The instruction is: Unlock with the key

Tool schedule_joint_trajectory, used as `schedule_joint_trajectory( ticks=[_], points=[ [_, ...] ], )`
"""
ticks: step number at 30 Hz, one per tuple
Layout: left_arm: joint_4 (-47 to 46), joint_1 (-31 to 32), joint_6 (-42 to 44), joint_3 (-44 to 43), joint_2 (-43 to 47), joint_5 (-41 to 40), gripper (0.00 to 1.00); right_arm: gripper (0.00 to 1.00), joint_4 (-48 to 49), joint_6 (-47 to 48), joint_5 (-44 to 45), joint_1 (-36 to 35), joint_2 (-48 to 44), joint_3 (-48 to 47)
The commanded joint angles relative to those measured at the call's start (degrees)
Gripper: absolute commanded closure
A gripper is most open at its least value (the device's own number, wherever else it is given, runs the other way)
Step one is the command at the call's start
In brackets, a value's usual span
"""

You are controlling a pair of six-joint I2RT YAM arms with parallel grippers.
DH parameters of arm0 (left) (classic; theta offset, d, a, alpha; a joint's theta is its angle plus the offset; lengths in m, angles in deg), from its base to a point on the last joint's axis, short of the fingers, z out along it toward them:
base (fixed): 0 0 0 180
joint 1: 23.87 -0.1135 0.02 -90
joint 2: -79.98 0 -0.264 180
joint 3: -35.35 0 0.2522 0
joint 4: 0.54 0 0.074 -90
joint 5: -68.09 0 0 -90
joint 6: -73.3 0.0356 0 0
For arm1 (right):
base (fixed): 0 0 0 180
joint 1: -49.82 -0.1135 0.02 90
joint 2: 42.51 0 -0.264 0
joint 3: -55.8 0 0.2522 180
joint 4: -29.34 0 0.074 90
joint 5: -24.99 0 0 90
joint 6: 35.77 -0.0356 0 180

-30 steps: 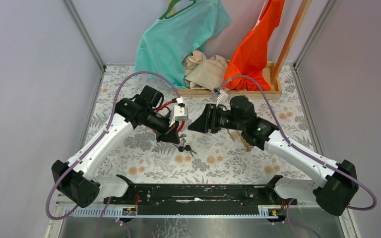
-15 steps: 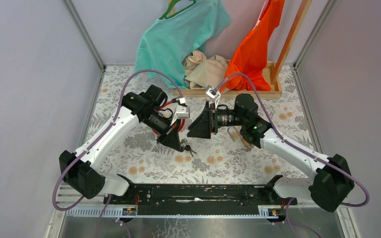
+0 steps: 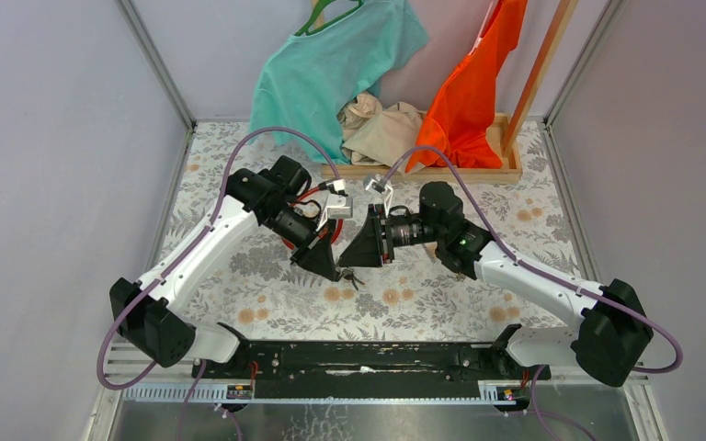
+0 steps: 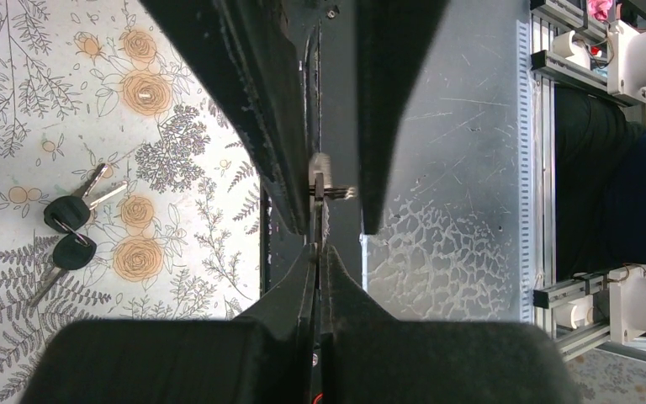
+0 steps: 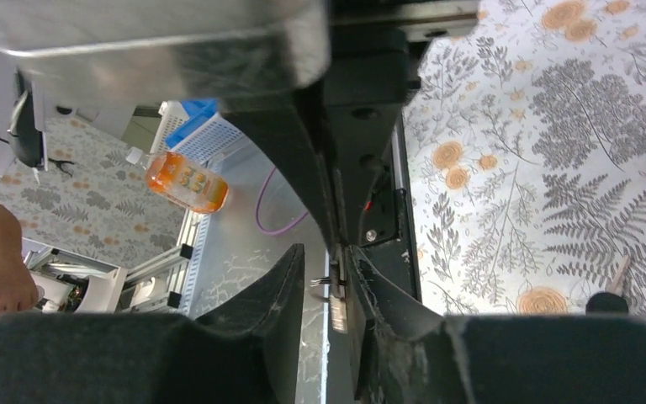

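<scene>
left gripper (image 4: pixel 315 252): fingers pressed together, pinching a small metal piece (image 4: pixel 319 172) seen edge-on. A toothed bit sticks out to one side. Can't tell if it's a key.
right gripper (image 5: pixel 325 252): fingers spread, straddling that same piece. The piece sits just beside one finger, with a clear gap to the other.
meeting point: the two grippers are tip to tip over the middle of the worktop (image 3: pixel 239 285), slightly nearer the near edge than the far one.
keys (image 4: pixel 67 212): two black-headed keys joined at the heads, lying flat on the floral surface mid-worktop. In the top view they're just beside the gripper tips. Neither gripper touches them.
red cable loop (image 3: pixel 287 243): on the worktop under the left arm's wrist, left of centre. A sliver of it also shows at the right border of the right wrist view.
arms: both reach in from the near corners, with forearms angled toward the centre.
far edge: wooden rack base (image 3: pixel 506 170) toward the far-right corner. A teal shirt (image 3: pixel 331 64), beige cloth (image 3: pixel 381 129) and orange garment (image 3: pixel 473 92) hang or bunch over it.
</scene>
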State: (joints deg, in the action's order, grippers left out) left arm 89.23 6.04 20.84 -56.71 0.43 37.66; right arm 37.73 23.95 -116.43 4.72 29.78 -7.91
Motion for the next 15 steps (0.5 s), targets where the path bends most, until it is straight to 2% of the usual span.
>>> schedule_joint_trajectory(
  ticks=[1, 6, 7, 10, 15],
  points=[
    [0.89, 0.14, -0.99, -2.43, 0.01, -0.17, 1.00, 0.73, -4.03, 3.35, 1.32, -0.21, -1.06, -1.59],
    [0.51, 0.15, -1.09, -2.67, 0.28, -1.72, 1.00, 0.77, -9.59, 6.18, 2.12, -0.42, -0.93, -2.95],
    [0.42, 0.16, -1.11, -2.66, 0.42, -1.77, 1.00, 0.80, -10.20, 6.54, 2.31, -0.42, -1.05, -3.11],
    [0.16, 0.17, -1.12, -2.84, 0.41, -2.06, 1.00, 0.99, -9.75, 6.38, 2.64, -0.42, -1.33, -2.99],
    [-1.06, 0.15, -1.87, -3.15, 0.87, -3.37, 1.00, 1.00, -11.37, 6.25, 2.14, -0.50, -1.33, -3.07]
  ],
)
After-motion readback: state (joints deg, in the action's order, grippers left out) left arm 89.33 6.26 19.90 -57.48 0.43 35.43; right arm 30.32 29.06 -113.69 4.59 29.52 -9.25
